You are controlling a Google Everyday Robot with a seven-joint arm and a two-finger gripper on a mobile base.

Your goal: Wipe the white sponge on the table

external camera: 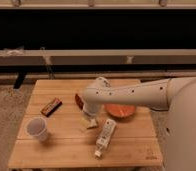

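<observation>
The white sponge [90, 123] is a small cream block lying near the middle of the light-wood slatted table [66, 147]. My white arm reaches in from the right across the table. Its gripper [89, 116] points down directly over the sponge, well above the sponge's top. The arm's wrist hides the far side of the sponge.
A white cup [37, 128] stands at the front left. A brown snack bar [51, 106] lies at the left, and a reddish-brown object [79, 100] sits just behind the gripper. An orange bowl [120, 110] is partly under the arm. A long white tube [105, 136] lies right of the sponge.
</observation>
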